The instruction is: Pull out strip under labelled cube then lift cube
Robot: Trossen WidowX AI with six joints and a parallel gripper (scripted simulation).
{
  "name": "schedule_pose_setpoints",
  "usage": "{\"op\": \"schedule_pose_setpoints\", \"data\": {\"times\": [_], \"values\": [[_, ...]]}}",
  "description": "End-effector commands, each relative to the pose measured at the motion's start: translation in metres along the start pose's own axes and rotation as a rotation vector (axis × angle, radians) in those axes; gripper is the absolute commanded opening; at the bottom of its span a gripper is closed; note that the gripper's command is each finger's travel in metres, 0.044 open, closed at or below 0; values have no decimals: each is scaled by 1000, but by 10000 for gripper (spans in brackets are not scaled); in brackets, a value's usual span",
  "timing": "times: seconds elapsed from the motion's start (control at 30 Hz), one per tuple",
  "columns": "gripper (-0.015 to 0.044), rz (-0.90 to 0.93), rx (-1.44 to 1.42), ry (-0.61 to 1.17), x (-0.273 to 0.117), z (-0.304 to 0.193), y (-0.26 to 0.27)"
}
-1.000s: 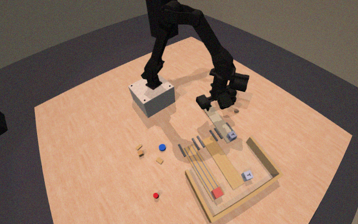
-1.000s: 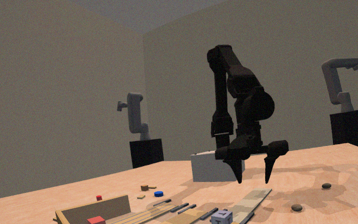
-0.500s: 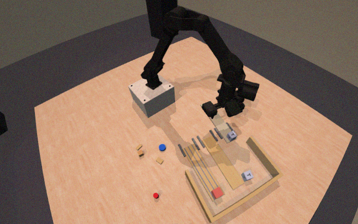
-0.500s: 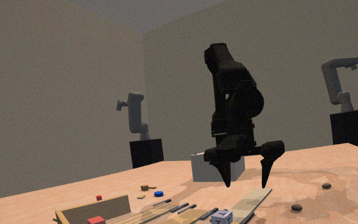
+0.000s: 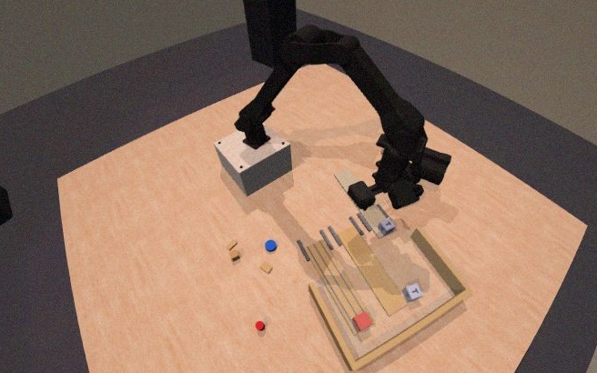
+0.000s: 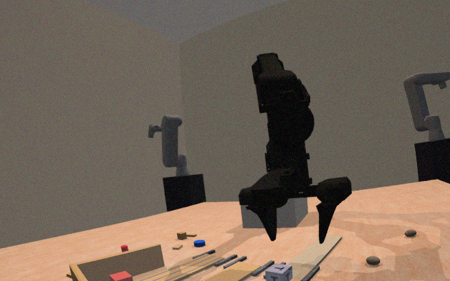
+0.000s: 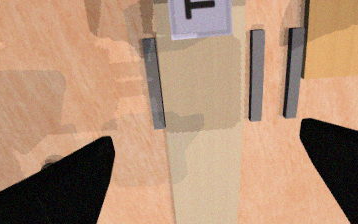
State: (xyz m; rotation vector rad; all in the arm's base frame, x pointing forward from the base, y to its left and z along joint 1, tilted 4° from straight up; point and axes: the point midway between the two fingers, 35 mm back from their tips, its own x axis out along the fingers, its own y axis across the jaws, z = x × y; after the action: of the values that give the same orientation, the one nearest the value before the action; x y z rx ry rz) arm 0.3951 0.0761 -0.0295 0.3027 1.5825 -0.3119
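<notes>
A labelled cube [image 5: 387,226] [image 6: 278,272] [image 7: 201,17], pale lilac with a dark T, rests on the tray-side end of a pale strip [image 5: 346,178] [image 6: 310,257] [image 7: 206,175]. Another T cube [image 5: 413,291] stands inside the tray, beside the wide tan strip [image 5: 371,274] [image 7: 341,45]. A red block [image 5: 362,319] [image 6: 121,275] sits on the far end of the narrow lined strips. My gripper [image 6: 296,240] [image 7: 207,136] is wide open and empty, above the pale strip, on the robot-base side of the cube, with a fingertip to each side of the strip. Its fingertips are hidden in the top view.
A wooden-walled tray [image 5: 409,332] surrounds the strips' far ends. Dark guide bars [image 5: 356,226] [image 7: 257,75] stand beside the strips. A blue disc [image 5: 270,245] [image 6: 199,242], a red cylinder [image 5: 259,326] [image 6: 124,248] and small wooden pieces lie off to one side. Two stones show in the exterior view.
</notes>
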Motion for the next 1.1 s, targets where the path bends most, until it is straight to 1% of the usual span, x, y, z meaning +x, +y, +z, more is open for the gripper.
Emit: {"op": "schedule_pose_setpoints", "data": {"times": [0.0, 0.43, 0.67, 1.07], "values": [[440, -3, -3, -3, -2, 16, -1], [440, -4, -3, -6, -7, 57, -3], [256, -4, -3, -6, 1, 57, -3], [250, -4, -3, -6, 21, 58, -2]]}}
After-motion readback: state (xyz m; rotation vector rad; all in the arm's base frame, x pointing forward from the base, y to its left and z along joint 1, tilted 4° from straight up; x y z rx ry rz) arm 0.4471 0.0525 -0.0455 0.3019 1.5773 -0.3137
